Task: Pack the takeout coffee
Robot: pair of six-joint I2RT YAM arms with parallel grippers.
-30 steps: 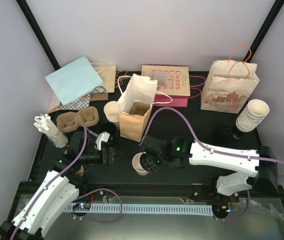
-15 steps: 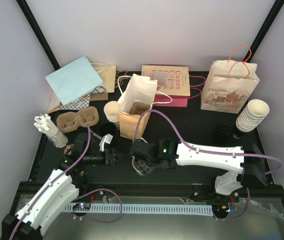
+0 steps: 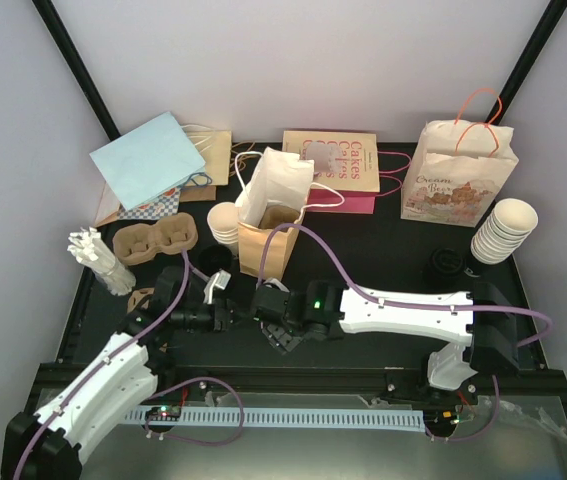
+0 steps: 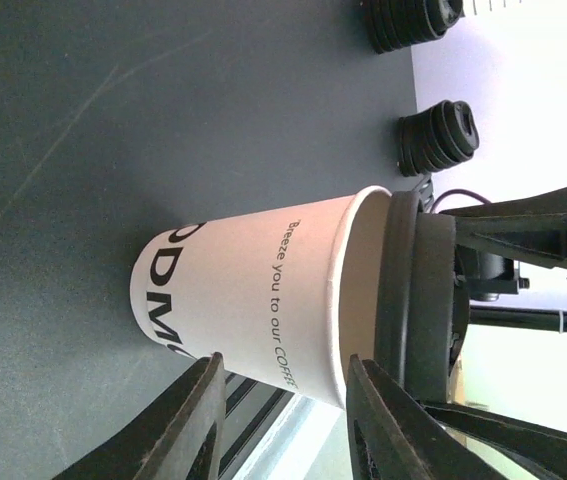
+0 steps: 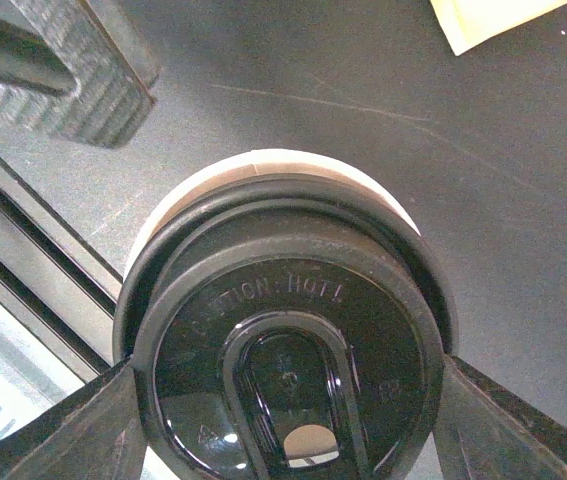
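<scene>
Printed paper cup (image 4: 253,300) upright on the black table (image 3: 403,250) near its front edge, in front of the brown paper bag (image 3: 268,235). Right gripper (image 5: 288,400) clamps the black lid (image 5: 293,340) by its edges over the cup mouth. The lid is just above the rolled rim, offset so that an arc of cream rim shows on one side. Left gripper (image 4: 283,385) sits low beside the cup, fingers (image 4: 188,420) spread apart, not visibly touching the cup wall
</scene>
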